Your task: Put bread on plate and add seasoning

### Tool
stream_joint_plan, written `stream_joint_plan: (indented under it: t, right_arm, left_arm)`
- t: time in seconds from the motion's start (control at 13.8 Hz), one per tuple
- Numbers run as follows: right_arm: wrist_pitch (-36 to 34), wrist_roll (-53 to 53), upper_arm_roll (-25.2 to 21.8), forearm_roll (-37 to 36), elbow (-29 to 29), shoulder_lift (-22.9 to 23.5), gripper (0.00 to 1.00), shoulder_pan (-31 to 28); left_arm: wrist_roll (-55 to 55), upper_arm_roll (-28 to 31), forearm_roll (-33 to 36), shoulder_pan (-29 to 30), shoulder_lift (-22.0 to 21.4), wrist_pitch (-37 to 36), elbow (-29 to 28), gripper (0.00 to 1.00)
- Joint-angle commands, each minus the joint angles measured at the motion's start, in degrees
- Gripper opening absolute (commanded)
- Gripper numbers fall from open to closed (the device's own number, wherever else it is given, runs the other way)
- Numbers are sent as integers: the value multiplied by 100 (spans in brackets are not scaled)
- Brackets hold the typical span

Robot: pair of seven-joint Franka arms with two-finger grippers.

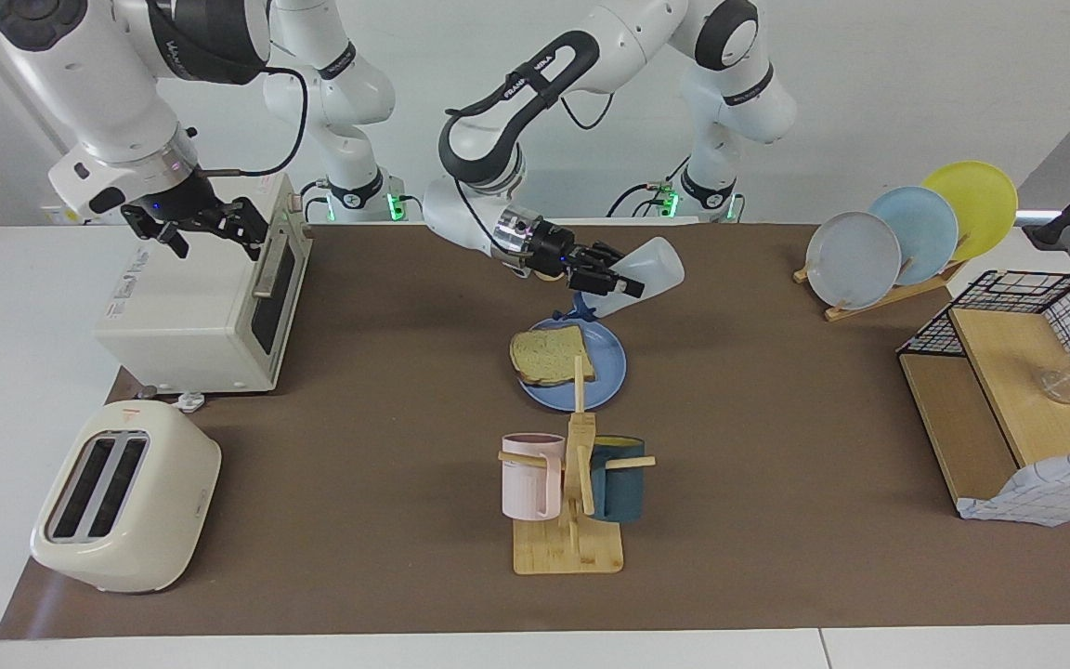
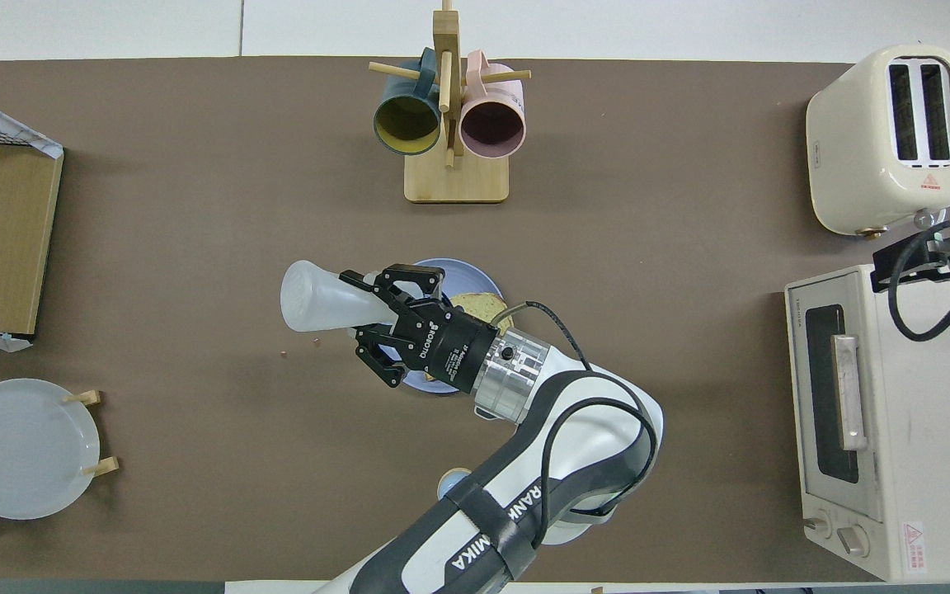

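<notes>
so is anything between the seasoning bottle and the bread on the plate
Nothing visible. The left gripper holds the seasoning bottle tilted, cap down, in the air over the plate's left edge in the overhead view; the bread lies uncovered.

Bare brown counter (image 1: 776, 483) at the facing view's lower right lies open; the wooden mug rack with two mugs (image 1: 570, 492) blocks lower centre.
</notes>
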Motion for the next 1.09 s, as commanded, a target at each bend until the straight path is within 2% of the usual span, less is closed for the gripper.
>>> stream_joint_plan:
  t: [0.0,0.15,0.44,0.87,1.02]
  right_arm:
    - [97,-126,14,72,-136,-103,100,-51]
    - [97,-126,14,72,-136,-103,100,-51]
    - [97,-126,14,72,-136,-103,100,-51]
    - [97,-126,14,63,-136,-103,100,-51]
    - [97,-126,14,63,-136,-103,100,-51]
  left_arm:
    - [30,-18,-262,232,-388,216,-93,0]
    - [196,0,-595,425,-915,515,-155,0]
    - [391,0,-938,961,-1470,989,-137,0]
    - [373,26,-2667,2594,-2182,2763,-102,0]
    - [312,26,-3222,2982,-2201,3230,-111,0]
